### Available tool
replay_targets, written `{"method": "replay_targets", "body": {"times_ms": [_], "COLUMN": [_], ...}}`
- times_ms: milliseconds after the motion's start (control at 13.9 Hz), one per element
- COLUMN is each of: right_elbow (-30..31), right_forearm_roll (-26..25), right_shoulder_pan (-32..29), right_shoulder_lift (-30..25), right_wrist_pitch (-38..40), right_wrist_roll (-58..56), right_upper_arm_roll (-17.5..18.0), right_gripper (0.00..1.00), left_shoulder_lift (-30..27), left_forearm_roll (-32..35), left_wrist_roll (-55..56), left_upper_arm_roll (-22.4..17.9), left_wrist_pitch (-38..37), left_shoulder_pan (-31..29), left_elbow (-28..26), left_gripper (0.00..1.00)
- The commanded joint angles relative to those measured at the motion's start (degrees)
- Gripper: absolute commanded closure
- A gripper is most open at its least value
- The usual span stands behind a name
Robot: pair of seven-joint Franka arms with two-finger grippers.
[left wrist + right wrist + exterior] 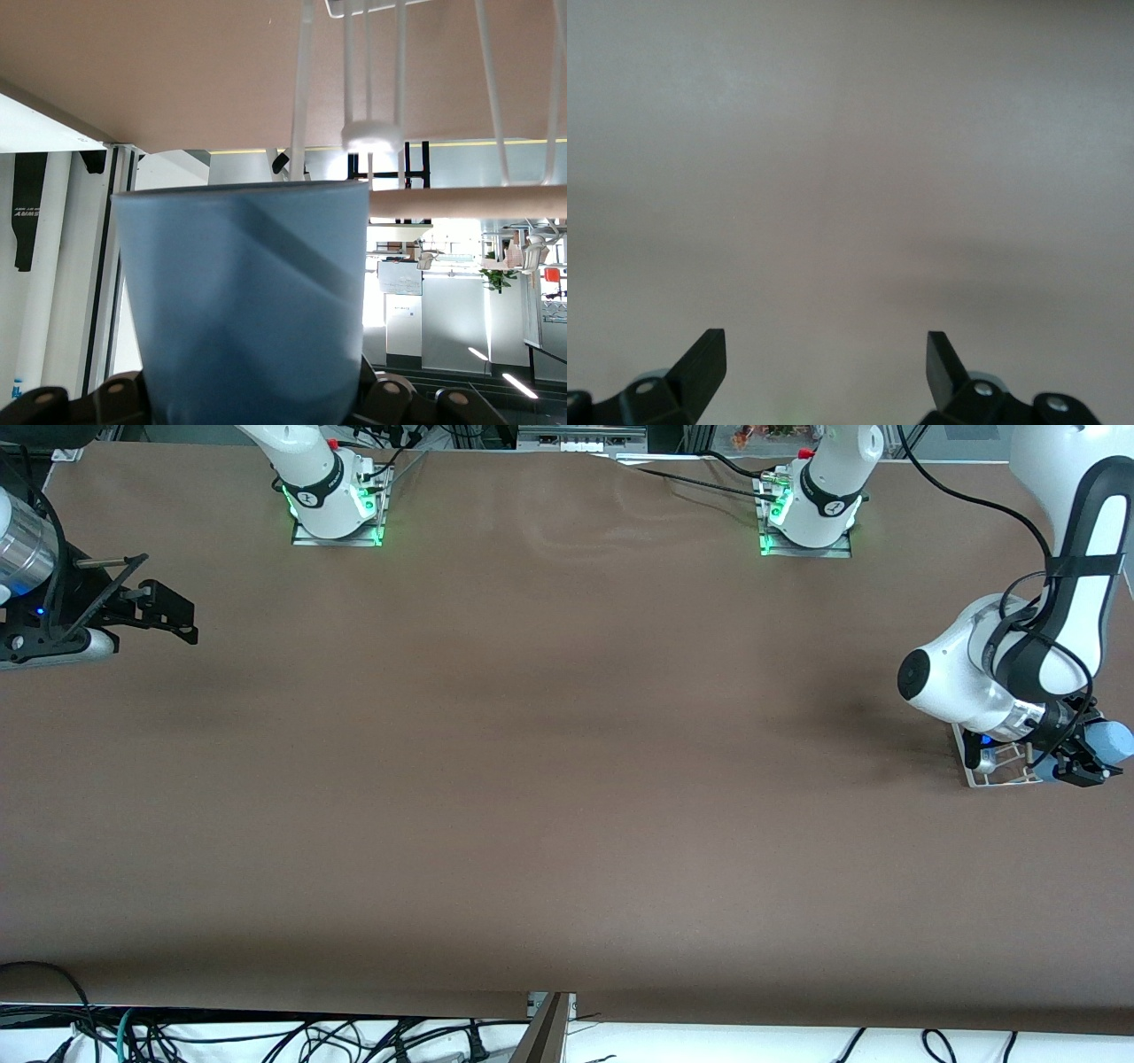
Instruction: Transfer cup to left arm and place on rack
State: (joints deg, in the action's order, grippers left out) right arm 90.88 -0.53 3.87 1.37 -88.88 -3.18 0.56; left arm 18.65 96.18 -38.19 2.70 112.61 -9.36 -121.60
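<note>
The light-blue cup (1113, 741) is upside down in my left gripper (1086, 765), which is shut on it just above the white wire rack (999, 772) at the left arm's end of the table. In the left wrist view the cup (244, 310) fills the space between the jaws, and its lower end is close to the rack's upright wires (303, 106) and its wooden dowel (469, 202). I cannot tell whether cup and rack touch. My right gripper (168, 613) waits open and empty above the table at the right arm's end. Its two fingertips (707, 359) stand wide apart over bare tabletop.
The brown table (549, 779) stretches between the two arms. Both arm bases (335, 509) stand along the edge farthest from the front camera. Cables (266, 1041) hang below the near edge. The rack sits close to the table's end.
</note>
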Motion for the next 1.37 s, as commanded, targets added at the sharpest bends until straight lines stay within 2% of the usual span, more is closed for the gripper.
{"method": "replay_targets", "body": {"times_ms": [0, 288, 647, 934, 1222, 1294], "right_elbow": [-0.44, -1.58, -1.75, -1.75, -1.67, -1.75], "right_forearm_roll": [0.63, 1.85, -0.33, 0.27, 1.06, 1.93], "right_shoulder_pan": [-0.27, -0.62, 0.08, -1.92, -7.54, -7.82], "right_shoulder_lift": [-0.84, -0.41, 0.3, 0.56, 0.91, 1.0], "right_wrist_pitch": [1.6, 0.99, -0.68, -1.12, -2.09, -1.74], "right_wrist_roll": [-1.3, -0.77, -0.33, -0.33, -0.5, -0.94], "right_upper_arm_roll": [-0.21, -2.85, -2.41, -2.5, 1.62, 1.63], "right_gripper": [0.0, 0.0, 0.0, 0.0, 0.0, 0.0], "left_shoulder_lift": [-0.02, 1.13, 1.3, 2.88, 4.11, 4.46], "left_forearm_roll": [2.34, 4.1, 4.88, 6.56, 6.56, 6.56], "left_wrist_roll": [2.15, 5.05, 6.9, 9.97, 10.59, 11.12], "left_upper_arm_roll": [-0.16, -0.33, -0.77, -1.39, -1.39, -1.39], "left_wrist_pitch": [0.24, 0.24, 0.51, 0.6, 0.6, 0.6], "left_shoulder_pan": [0.22, 0.04, -0.57, -0.84, -0.84, -0.84], "left_elbow": [-1.01, -2.06, -3.38, -3.65, -3.39, -3.21], "left_gripper": [1.0, 1.0, 1.0, 1.0, 1.0, 1.0]}}
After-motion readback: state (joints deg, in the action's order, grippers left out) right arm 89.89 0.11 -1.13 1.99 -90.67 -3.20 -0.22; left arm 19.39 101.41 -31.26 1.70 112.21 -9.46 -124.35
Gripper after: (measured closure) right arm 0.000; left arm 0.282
